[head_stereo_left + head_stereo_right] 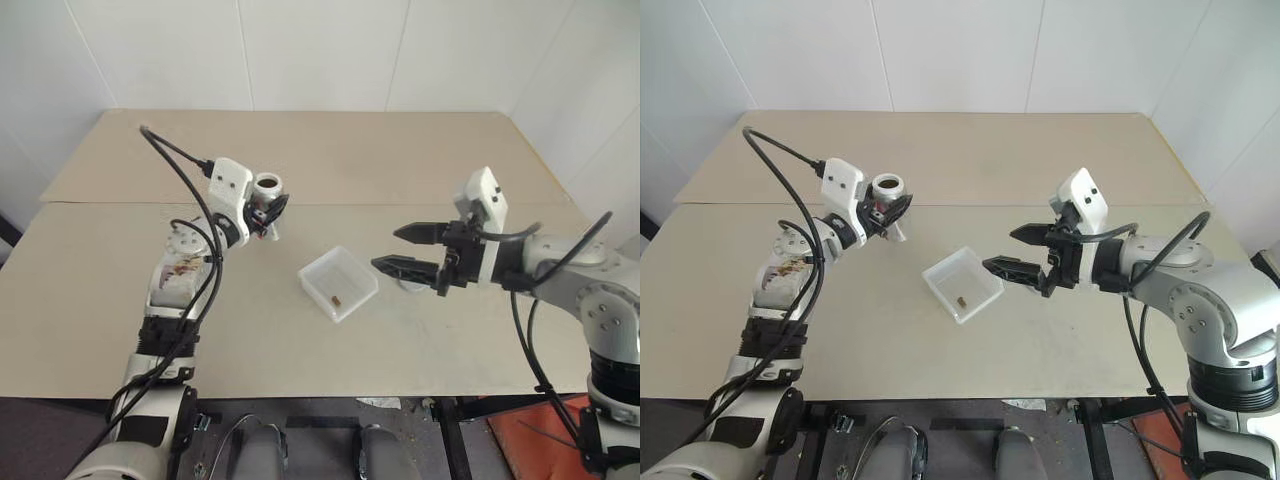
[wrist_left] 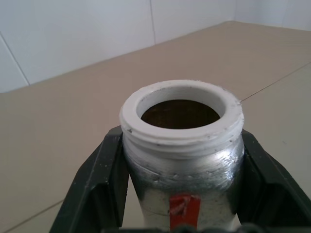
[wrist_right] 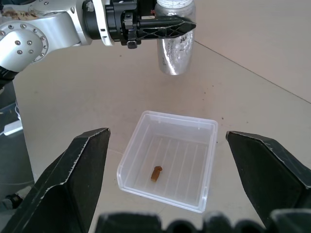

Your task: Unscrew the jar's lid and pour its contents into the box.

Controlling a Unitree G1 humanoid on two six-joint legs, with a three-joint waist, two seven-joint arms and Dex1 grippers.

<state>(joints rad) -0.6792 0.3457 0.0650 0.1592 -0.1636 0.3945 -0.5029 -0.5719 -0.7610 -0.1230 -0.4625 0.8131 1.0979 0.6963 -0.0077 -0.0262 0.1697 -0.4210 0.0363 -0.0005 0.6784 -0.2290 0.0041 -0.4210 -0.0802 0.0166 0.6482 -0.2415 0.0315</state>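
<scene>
Jar (image 2: pixel 182 160) label: only a red scrap shows in the left wrist view, no text readable. Jar is uncapped, white threaded neck (image 2: pixel 181 114) open, mouth up and upright; inside looks dark, can't tell if anything is left in it.

Box (image 1: pixel 338 283) sits on the table (image 1: pixel 300 150) near the front middle, between the two arms. One tiny brown piece (image 3: pixel 156 173) lies on its ribbed bottom, off toward one side. Nothing else visible in it.

Left tool (image 1: pixel 270 213): clamped on the jar's body, a black finger (image 2: pixel 92 189) on each side, jar held clear above the table, up and to the left of the box, well apart from it. From the right wrist view the jar's base hangs in the air beyond the box's far edge.

Right tool (image 1: pixel 405 248): fingers spread wide, holding nothing, touching nothing. It hovers just right of the box, pointing at it roughly level. Right wrist view looks between its own two fingers (image 3: pixel 73 179) straight down onto the box.

A pale round thing (image 1: pixel 412 284) lies on the table under the right tool, mostly hidden; can't tell if it's the lid.
</scene>
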